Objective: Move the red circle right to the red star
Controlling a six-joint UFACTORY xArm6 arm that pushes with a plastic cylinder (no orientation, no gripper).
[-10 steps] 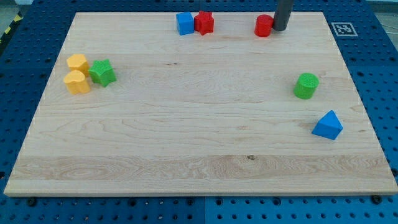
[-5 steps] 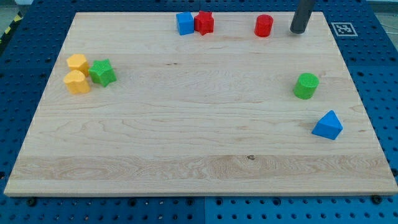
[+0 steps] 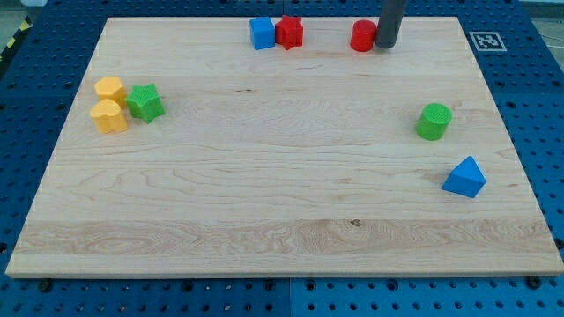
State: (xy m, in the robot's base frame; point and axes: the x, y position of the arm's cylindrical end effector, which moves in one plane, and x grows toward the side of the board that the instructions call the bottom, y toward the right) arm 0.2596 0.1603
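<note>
The red circle (image 3: 362,36) stands near the board's top edge, right of centre. My tip (image 3: 387,45) is directly against its right side. The red star (image 3: 289,32) sits further to the view's left along the same edge, with a gap between it and the red circle. A blue cube (image 3: 262,33) touches the star's left side.
A green cylinder (image 3: 434,121) and a blue triangle (image 3: 464,178) lie at the view's right. Two yellow blocks (image 3: 109,90) (image 3: 109,116) and a green star (image 3: 144,103) cluster at the view's left. A marker tag (image 3: 486,40) is at the board's top right corner.
My tip moved away right, then came back left against the red circle. The red circle has slid a little to the left, towards the red star.
</note>
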